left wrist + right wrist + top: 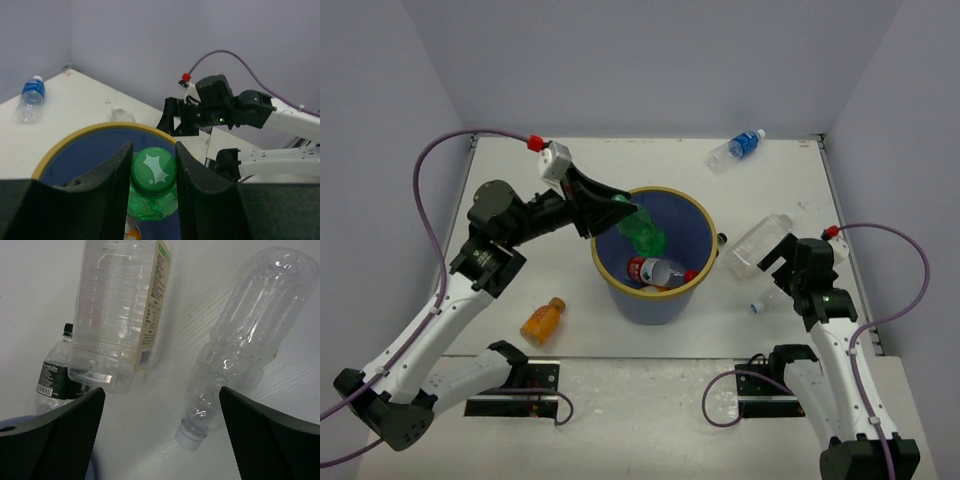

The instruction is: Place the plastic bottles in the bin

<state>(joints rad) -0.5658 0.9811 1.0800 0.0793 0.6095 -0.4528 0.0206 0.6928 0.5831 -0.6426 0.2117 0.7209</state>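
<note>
Green bottle (642, 229) over bin (665, 189), inside rim

Bin (655, 305): moulded plastic, blue wall smooth with a low sheen, rim yellow-tan
Green bottle (153, 171): translucent glossy plastic; cap opaque, ribbed at the edge, pale printed mark on top
Left gripper (153, 146): fingers (112, 185) black, matt, smooth, plastic by the look
Right gripper (161, 390): fingers (60, 435) black, matt, with a fine mesh texture
Labelled clear bottle (115, 305): clear ribbed plastic, glossy; label tan and printed, paper or film cannot be told
Plain clear bottle (245, 335): thin clear plastic, dented, bright highlights; cap white, ribbed
Counter (150, 450): white, matt, fine parallel ridges
Cable (420, 180): purple, smooth sheath
</note>
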